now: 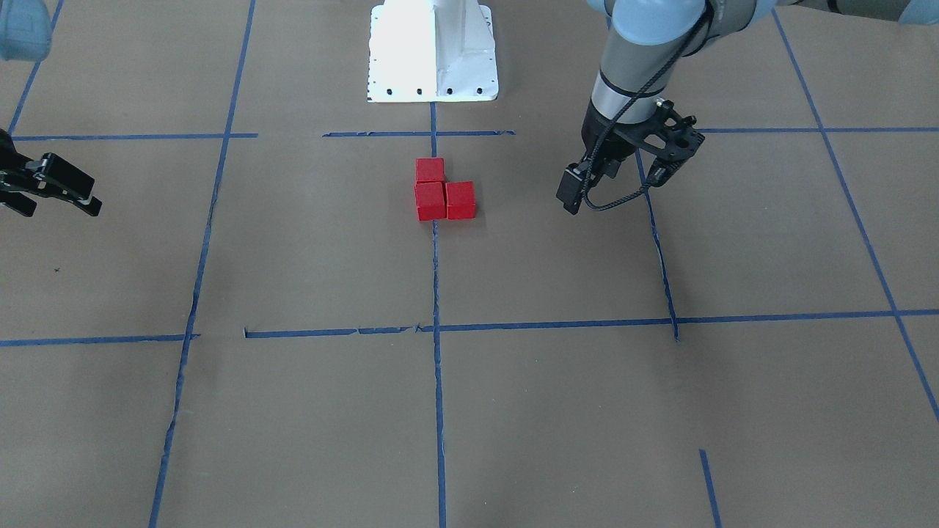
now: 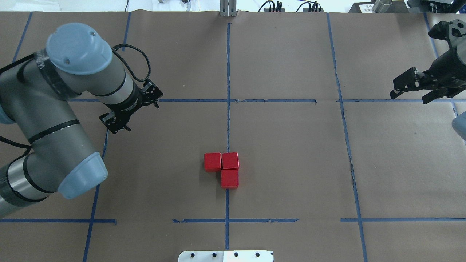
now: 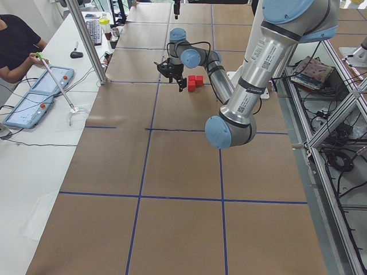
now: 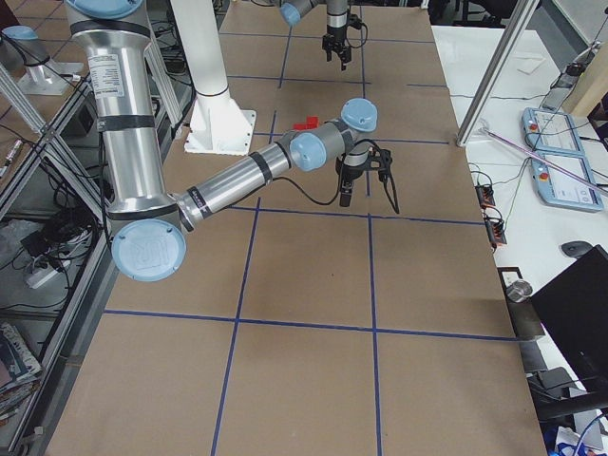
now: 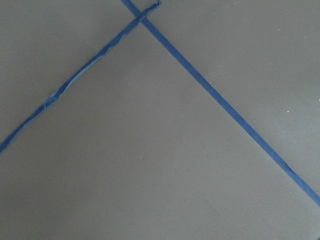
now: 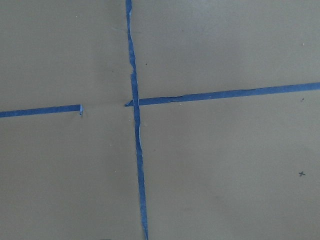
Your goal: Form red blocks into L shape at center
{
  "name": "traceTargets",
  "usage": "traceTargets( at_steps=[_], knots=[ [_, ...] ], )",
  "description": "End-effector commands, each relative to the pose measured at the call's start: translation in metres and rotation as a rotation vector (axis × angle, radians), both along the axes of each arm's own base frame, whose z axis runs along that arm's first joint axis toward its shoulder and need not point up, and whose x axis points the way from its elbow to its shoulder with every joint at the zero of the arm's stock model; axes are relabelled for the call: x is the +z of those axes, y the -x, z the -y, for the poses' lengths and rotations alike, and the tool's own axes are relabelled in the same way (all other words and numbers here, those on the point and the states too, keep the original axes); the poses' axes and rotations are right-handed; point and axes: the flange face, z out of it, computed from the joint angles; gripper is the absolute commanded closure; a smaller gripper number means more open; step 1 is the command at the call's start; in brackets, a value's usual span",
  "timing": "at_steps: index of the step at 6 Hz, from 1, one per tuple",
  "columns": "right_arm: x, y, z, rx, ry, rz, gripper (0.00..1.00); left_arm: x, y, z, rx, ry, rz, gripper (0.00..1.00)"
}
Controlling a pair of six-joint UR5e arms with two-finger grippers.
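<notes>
**Red blocks sit in an L at the center, both arms standing off**

Nearest the robot, the white base plate (image 2: 225, 255) is cut off by the lower edge of the overhead view, so only a strip with bolt holes shows.

Just beyond it, at the center (image 2: 251, 167) of the brown-paper tabletop (image 2: 291, 145), lie three red blocks. The near block (image 2: 229, 178) and the corner block (image 2: 230, 160) sit in a row on the blue tape line (image 2: 228, 127), hiding that stretch of it. The side block (image 2: 212, 162) is pressed against the corner block on the robot's left. All three appear to touch, with only thin seams between them.

Farther out, the left end effector (image 2: 131, 107) hangs over the tabletop, well apart from the blocks. Its fingers can be made out by the black mount and cable, and they are wide apart.

The right end effector (image 2: 413, 91) hangs at the far right with its fingers spread and nothing between them; the arm behind it is cut off by the frame.

Both wrist cameras show only paper and tape — no blocks or fingers.
</notes>
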Motion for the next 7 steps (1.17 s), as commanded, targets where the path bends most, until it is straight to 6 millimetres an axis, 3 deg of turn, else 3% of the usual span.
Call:
traceTargets(
  at_steps=[1,2,4,6,7],
  knots=[
    [0.023,-0.032,0.001,-0.01,-0.028,-0.004,0.0,0.04,0.045,0.02,0.124,-0.095,0.036,0.0],
    [0.043,-0.048,0.004,-0.024,-0.041,-0.015,0.0,0.07,0.07,0.027,0.185,-0.148,0.077,0.0],
    [0.059,-0.068,0.011,-0.005,-0.038,-0.02,0.0,0.108,0.119,0.04,0.275,-0.218,0.11,0.0],
    [0.101,-0.105,0.01,0.005,-0.018,-0.031,0.0,0.151,0.187,0.059,0.374,-0.293,0.126,0.0],
    [0.123,-0.126,0.013,0.014,-0.012,-0.037,0.0,0.187,0.221,0.067,0.415,-0.306,0.156,0.0]
  ],
)
